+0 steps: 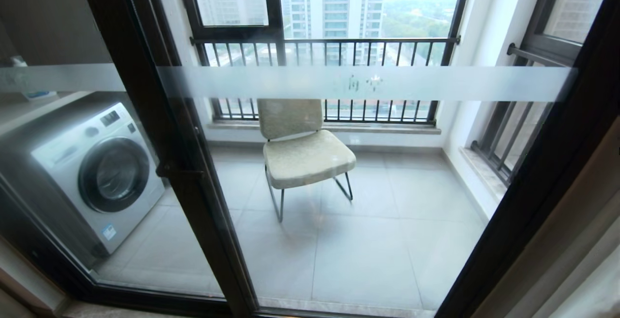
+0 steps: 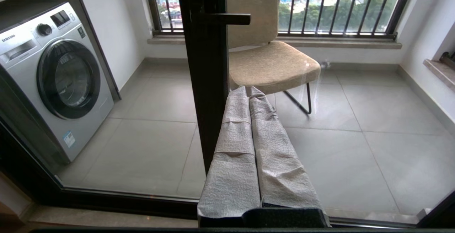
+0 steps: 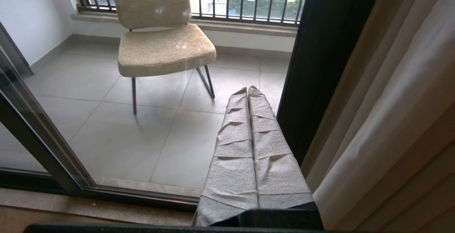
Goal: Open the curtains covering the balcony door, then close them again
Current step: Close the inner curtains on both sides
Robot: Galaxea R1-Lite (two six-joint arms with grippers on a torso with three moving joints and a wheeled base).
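Observation:
The balcony door (image 1: pixel 184 163) stands bare before me, glass panels in dark frames with a frosted band (image 1: pixel 368 83) and a black handle (image 2: pixel 227 19). The curtains (image 1: pixel 571 240) are bunched at the far right, beige pleats with a paler layer beside them, and they fill one side of the right wrist view (image 3: pixel 398 101). My left gripper (image 2: pixel 247 89) is shut and empty, its cloth-wrapped fingers pointing at the door's middle post (image 2: pixel 208 84). My right gripper (image 3: pixel 247 89) is shut and empty too, just beside the door's right post (image 3: pixel 320 66) and apart from the curtains. Neither arm shows in the head view.
Behind the glass are a silver washing machine (image 1: pixel 97 172) on the left, a beige chair (image 1: pixel 302 148) in the middle and a barred window (image 1: pixel 329 51) at the back. A stone sill (image 3: pixel 89 190) and the door's bottom track run along the floor.

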